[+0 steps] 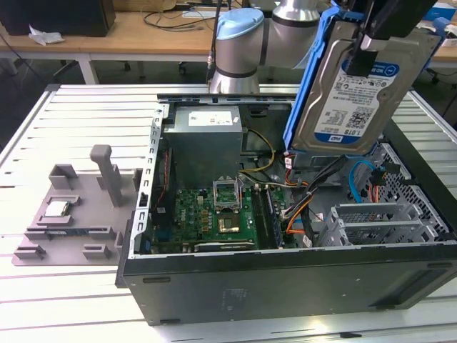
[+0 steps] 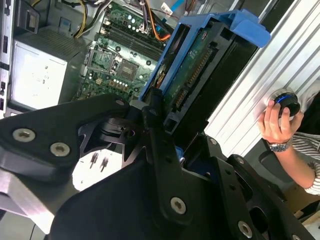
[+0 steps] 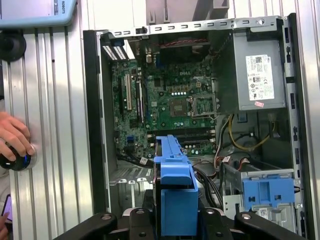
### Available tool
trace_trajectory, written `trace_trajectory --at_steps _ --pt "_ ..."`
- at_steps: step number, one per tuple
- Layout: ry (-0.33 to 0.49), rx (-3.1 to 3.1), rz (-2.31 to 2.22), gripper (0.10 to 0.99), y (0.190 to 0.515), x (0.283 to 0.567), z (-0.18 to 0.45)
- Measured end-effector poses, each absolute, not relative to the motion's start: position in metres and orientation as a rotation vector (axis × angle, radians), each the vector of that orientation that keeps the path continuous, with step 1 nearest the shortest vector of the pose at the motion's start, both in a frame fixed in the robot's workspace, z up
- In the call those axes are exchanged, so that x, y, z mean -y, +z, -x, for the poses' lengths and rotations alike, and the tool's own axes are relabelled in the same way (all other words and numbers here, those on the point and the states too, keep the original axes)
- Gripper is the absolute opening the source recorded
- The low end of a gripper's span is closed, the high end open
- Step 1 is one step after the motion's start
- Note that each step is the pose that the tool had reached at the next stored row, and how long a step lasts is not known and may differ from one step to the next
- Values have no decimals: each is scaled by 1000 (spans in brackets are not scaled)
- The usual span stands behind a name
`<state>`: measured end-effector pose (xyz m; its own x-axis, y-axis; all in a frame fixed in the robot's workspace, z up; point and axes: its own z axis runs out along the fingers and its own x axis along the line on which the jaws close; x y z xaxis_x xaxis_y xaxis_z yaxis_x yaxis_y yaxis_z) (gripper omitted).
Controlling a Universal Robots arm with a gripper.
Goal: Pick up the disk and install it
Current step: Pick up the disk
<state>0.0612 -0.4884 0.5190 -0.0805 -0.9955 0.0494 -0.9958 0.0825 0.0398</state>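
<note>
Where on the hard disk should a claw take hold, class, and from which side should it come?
Across its flat faces near one short end, coming from above, as the claw holds it now. The disk is thin and broad, tilted over the open case, so its faces offer parallel surfaces and the blue rails are left free.

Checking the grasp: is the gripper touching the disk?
Touching. In the second wrist view the gripper is clamped on the blue frame of the disk; the exterior view shows it held above the case.
</note>
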Motion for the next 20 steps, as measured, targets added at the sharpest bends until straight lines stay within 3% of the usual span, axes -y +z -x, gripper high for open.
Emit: trace_trajectory --at_steps 6,13,20 --pt "11 2262 -2084 365 513 489 -69" --pt "-27 2277 -2101 365 512 521 -69" --pt "-56 2254 -2150 365 511 533 -69"
